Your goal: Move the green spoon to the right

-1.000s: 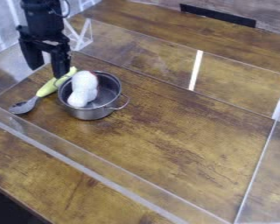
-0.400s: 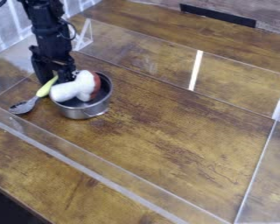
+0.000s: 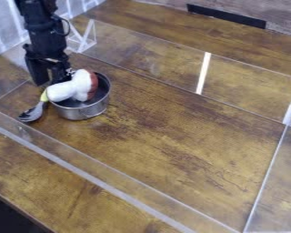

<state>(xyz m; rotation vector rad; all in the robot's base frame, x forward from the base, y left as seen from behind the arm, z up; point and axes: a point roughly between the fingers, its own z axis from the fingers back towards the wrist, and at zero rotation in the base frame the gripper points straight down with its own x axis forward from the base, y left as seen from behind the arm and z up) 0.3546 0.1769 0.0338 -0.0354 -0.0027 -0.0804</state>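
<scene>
While bowl point(image 3: 77, 105) crowds green spoon point(image 3: 36, 105), tool point(image 3: 47, 75) spread

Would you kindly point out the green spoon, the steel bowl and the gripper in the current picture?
green spoon point(image 3: 32, 111), camera view, on its silver head.
steel bowl point(image 3: 77, 110), camera view, on its front outer wall.
gripper point(image 3: 48, 76), camera view, between its open fingertips.

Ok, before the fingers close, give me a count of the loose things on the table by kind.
Spoon, green handle, steel head: 1
Steel bowl: 1
White lumpy thing in the bowl: 1
Total: 3
</scene>
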